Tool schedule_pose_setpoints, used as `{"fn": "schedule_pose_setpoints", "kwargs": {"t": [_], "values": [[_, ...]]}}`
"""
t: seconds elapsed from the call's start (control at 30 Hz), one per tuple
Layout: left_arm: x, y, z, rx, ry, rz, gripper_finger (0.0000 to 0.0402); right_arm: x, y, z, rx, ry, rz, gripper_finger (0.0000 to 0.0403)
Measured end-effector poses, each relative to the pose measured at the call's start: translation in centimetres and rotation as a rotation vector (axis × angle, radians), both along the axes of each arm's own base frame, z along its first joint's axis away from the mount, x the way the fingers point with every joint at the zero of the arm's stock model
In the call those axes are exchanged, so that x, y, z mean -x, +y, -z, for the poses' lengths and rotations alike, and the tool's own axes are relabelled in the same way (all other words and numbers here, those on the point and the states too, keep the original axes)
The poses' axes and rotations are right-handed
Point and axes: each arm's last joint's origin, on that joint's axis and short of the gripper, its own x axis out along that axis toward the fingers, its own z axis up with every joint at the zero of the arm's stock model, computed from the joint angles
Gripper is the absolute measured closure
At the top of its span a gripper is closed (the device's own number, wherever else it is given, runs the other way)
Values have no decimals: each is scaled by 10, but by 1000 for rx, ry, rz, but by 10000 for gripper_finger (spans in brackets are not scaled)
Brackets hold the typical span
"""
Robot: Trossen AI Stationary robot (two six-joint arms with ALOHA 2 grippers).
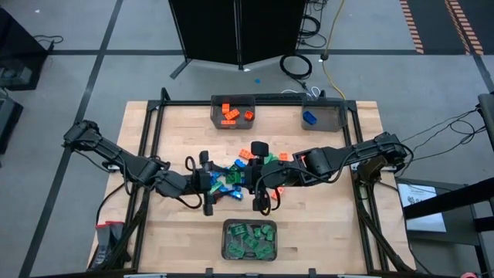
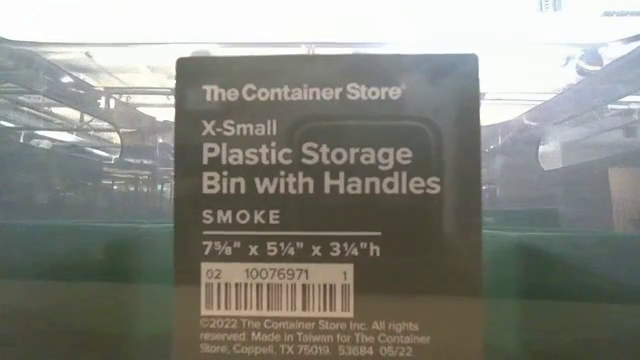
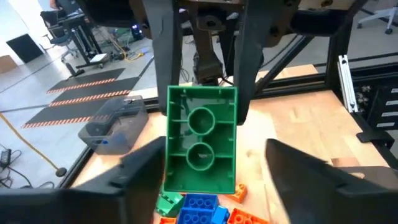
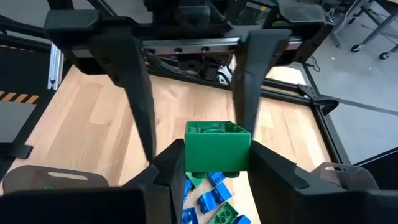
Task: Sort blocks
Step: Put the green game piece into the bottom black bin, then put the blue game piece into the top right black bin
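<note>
Closest to the low camera stands a dark label (image 2: 326, 200) that fills the middle of that view. Its white writing reads "The Container Store", "X-Small Plastic Storage Bin with Handles", "SMOKE", then sizes in inches, a barcode with the number 10076971, and small copyright lines at the bottom.

Both claws meet over the middle of the tabletop (image 1: 170, 232), facing each other. Between them is one green block (image 4: 217, 147), a hollow brick whose open underside, with two round tubes inside, faces the left wrist camera. The right claw (image 4: 214, 165) is clenched on this green block, with one finger on each side of it. The left claw (image 3: 217, 165) is released: its fingers (image 3: 134, 168) stand wide apart, one on each side of the green block, and they do not touch it.

Just under the two claws lies a loose pile of blocks (image 1: 239, 168) in blue, green and orange; studs show on their tops.

Three grey bins stand around the claws. Beyond them, at the far edge, one bin (image 1: 233, 113) holds orange blocks, and beside it, toward the right arm, another bin (image 1: 323, 116) holds a blue block. On the near side of the claws, a third bin (image 1: 250, 240) is filled with green blocks.
</note>
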Motion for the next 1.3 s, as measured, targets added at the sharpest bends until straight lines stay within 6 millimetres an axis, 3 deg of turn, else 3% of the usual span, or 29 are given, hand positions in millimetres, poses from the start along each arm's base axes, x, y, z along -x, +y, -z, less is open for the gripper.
{"fn": "schedule_pose_setpoints", "kwargs": {"t": [0.13,0.4,0.67,0.9,1.07,1.3], "values": [[1,1,4,-18,43,-9,77,0,1,0,-23,2,6,279],[17,9,35,53,349,-86,70,22,35,8,-192,139,-90,277],[21,11,40,49,421,-92,68,6,84,64,-320,392,-256,276],[22,10,45,133,459,-91,68,-13,101,114,-344,537,-291,248],[26,12,50,171,509,-131,68,-17,101,113,-382,523,-320,204],[32,18,77,201,576,-198,68,-16,97,111,-371,531,-297,169]]}}
